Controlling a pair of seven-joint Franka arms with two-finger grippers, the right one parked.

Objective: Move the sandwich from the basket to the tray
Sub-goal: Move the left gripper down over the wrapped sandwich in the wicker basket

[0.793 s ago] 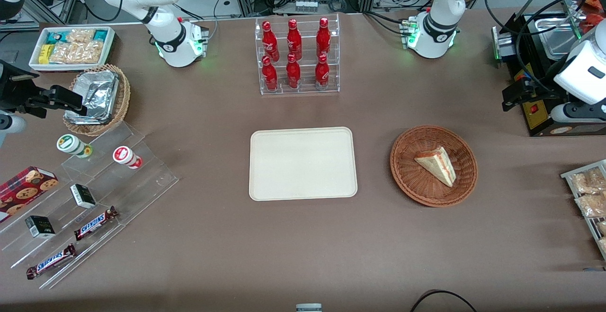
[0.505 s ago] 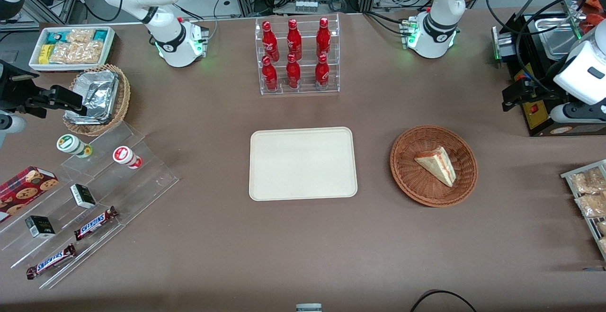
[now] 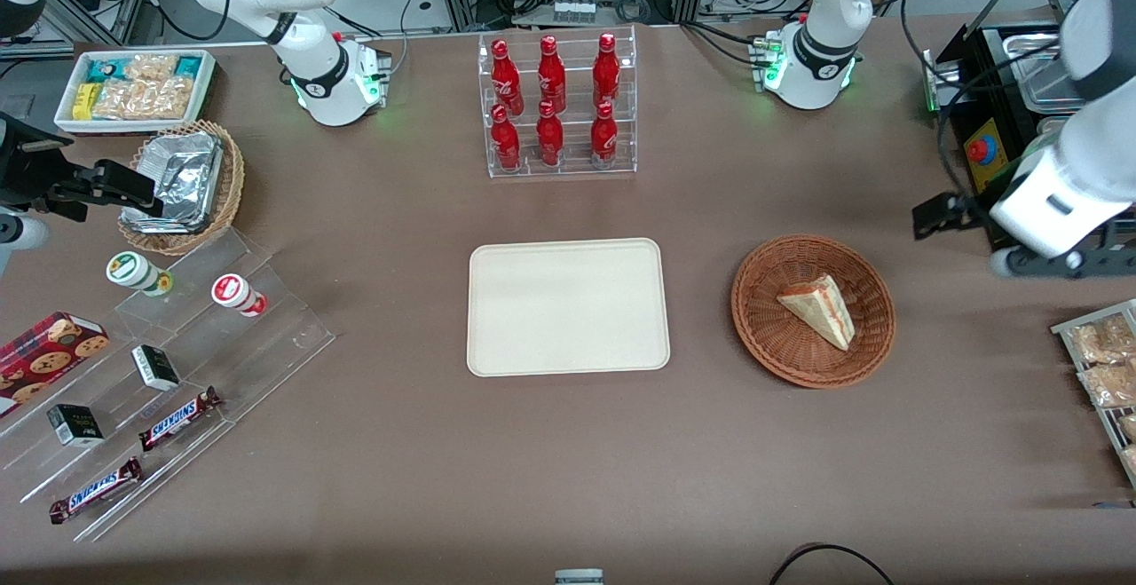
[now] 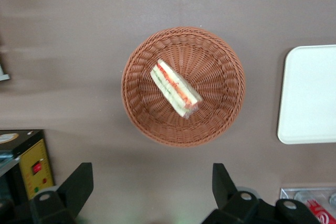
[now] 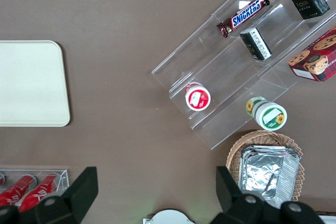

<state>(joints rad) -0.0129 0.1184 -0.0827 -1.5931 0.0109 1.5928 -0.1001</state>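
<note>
1. the sandwich (image 3: 818, 308) lies in the reddish-brown wicker basket (image 3: 765, 333), a pale wedge with its red and green filling edge showing clearly in the left wrist view (image 4: 175, 88).
2. the basket (image 4: 218, 119) sits on the brown bench (image 3: 568, 461), toward the working arm's end, and nothing else is in it.
3. the tray (image 3: 568, 307) rests flat beside the basket with a strip of bare bench between them; one rounded end of it shows in the left wrist view (image 4: 310, 95).
4. the pincer (image 4: 149, 190) hangs above the bench just beside the basket, not over the sandwich and touching nothing; its two dark fingers (image 4: 79, 182) stand wide apart with nothing between them.
5. in the front view the working arm's white link (image 3: 1061, 185) sits near the basket, at the edge of the bench, above a black box with a red button (image 3: 981, 152).
6. a clear rack of red bottles (image 3: 555, 106) stands farther from the front camera than the tray.
7. toward the parked arm's end lie a tan basket of foil packets (image 3: 182, 185), a clear stepped stand (image 3: 177, 372) with chocolate bars (image 3: 177, 416) and small cups (image 3: 235, 294), and a white bin of snacks (image 3: 133, 88).
</note>
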